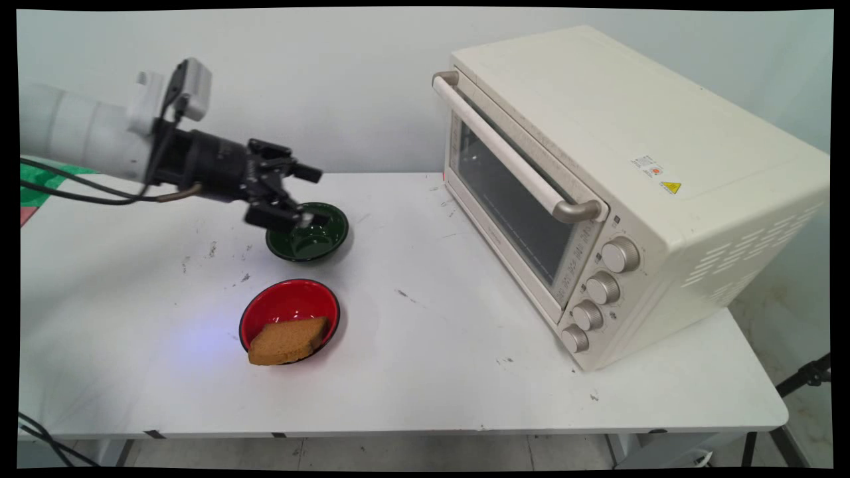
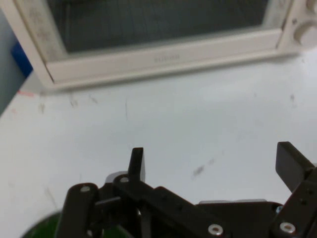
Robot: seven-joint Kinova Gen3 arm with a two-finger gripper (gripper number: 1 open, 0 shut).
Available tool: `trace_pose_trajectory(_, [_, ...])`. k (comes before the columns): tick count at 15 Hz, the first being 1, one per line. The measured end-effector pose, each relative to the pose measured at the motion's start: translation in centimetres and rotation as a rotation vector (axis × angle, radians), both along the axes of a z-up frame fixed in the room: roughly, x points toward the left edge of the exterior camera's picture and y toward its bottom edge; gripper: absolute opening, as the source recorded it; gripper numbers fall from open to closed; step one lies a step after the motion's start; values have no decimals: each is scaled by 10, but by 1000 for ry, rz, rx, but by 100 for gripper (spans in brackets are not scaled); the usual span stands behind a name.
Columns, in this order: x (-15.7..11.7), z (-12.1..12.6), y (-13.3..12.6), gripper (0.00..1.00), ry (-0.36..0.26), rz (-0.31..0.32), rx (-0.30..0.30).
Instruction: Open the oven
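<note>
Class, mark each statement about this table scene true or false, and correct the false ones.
1. The oven door is shut. True.
2. The bread lies in the green bowl. False: it lies in the red bowl.
3. The gripper is open and holds nothing. True.
4. The gripper hangs over the red bowl. False: it is at the green bowl's far left side.
5. The oven has four knobs on its front. True.
</note>
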State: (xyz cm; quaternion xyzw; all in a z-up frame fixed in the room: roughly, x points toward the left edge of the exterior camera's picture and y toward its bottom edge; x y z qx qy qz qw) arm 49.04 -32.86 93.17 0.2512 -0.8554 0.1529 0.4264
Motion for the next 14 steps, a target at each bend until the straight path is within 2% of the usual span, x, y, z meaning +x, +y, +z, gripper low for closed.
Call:
trace_pose_trajectory(7, [41,4,26,100,-77,4,87])
trace_pose_trajectory(14, [62,3,47,100,-107,8,132])
